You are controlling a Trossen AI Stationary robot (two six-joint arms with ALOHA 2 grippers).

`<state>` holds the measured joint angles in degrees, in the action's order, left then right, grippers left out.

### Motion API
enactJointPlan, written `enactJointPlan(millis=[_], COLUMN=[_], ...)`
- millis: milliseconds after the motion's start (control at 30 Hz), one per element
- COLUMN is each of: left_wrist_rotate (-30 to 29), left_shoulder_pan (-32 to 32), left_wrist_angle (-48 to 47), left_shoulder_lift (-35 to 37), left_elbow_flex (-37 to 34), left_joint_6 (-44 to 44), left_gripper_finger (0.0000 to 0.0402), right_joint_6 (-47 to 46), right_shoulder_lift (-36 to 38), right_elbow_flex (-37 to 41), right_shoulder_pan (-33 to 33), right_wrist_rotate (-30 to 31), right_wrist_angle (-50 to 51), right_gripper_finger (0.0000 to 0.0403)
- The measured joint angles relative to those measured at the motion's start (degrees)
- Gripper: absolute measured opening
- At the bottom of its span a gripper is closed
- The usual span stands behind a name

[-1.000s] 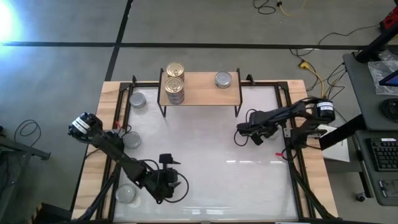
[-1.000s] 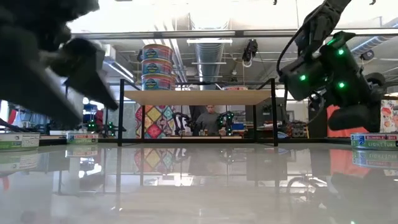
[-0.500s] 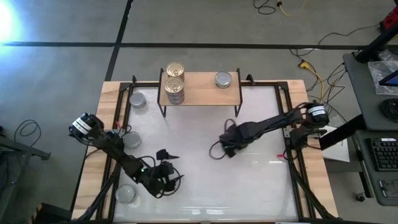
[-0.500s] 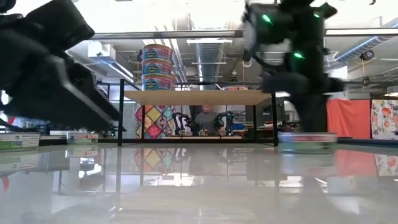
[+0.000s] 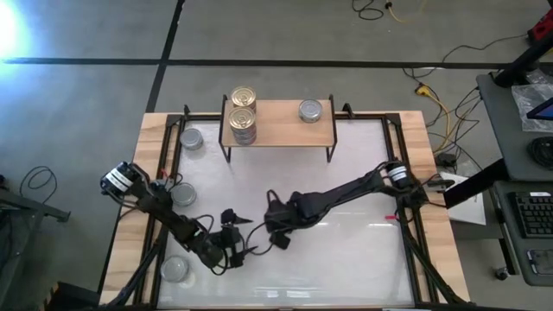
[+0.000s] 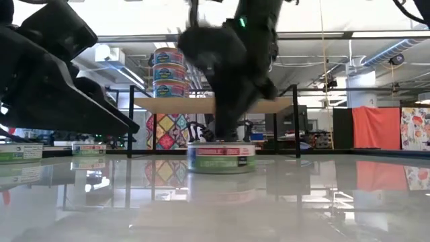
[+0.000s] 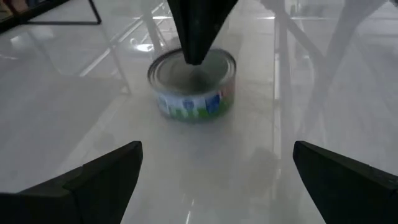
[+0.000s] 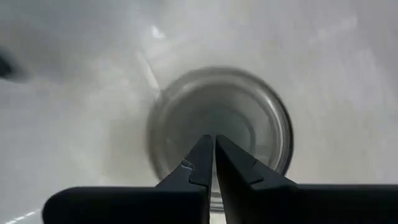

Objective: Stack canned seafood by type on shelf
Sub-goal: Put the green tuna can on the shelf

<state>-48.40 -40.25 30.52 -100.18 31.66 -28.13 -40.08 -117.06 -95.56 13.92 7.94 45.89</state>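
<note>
From above, the shelf (image 5: 278,122) sits at the far edge of the desk (image 5: 363,259); on it there's a stack of gold-lidded tins (image 5: 243,114) at its left end and a single silver-lidded tin (image 5: 310,110) toward its right end; the right pincer (image 5: 278,239) has reached well out in front of the shelf, fingers pressed together, holding nothing; the tin under it is hidden by the arm here; the left pincer (image 5: 242,235) is just beside it, spread wide and empty; a few more tins lie off to the shelf's left, along the desk's edge.

Low view: a green-labelled tin (image 6: 221,156) stands flat on the desk in front of the shelf, with the right pincer blurred right on top of it.

Left wrist: that same tin lies between and beyond the wide-open left fingers (image 7: 99,177), well apart from them; the right pincer's dark tip comes down onto its silver lid.

Right wrist: the closed fingertips (image 8: 202,163) lie over the lid's middle; whether they're actually touching it, can't tell.
</note>
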Motion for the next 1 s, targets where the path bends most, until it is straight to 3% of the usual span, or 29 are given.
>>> enactJointPlan(millis=[267,667,1000], left_wrist_rotate=[1.63,7.19,10.52], left_shoulder_pan=[1.83,9.61,13.39], left_wrist_angle=[8.30,9.65,24.89], left_shoulder_lift=[-4.82,-7.75,-17.03], left_elbow_flex=[0.48,0.48,1.73], left_joint_6=[3.74,9.82,16.49], left_gripper_finger=[0.0400,0.0400,0.0400], right_joint_6=[10.94,3.34,4.09], right_shoulder_lift=[2.17,7.68,8.05], right_elbow_flex=[-3.98,9.95,21.99], right_shoulder_pan=[3.23,4.71,2.73], right_wrist_rotate=[1.55,4.14,4.12], right_wrist_angle=[2.41,5.50,-12.53], right_gripper_finger=[0.0013,0.0013,0.0013])
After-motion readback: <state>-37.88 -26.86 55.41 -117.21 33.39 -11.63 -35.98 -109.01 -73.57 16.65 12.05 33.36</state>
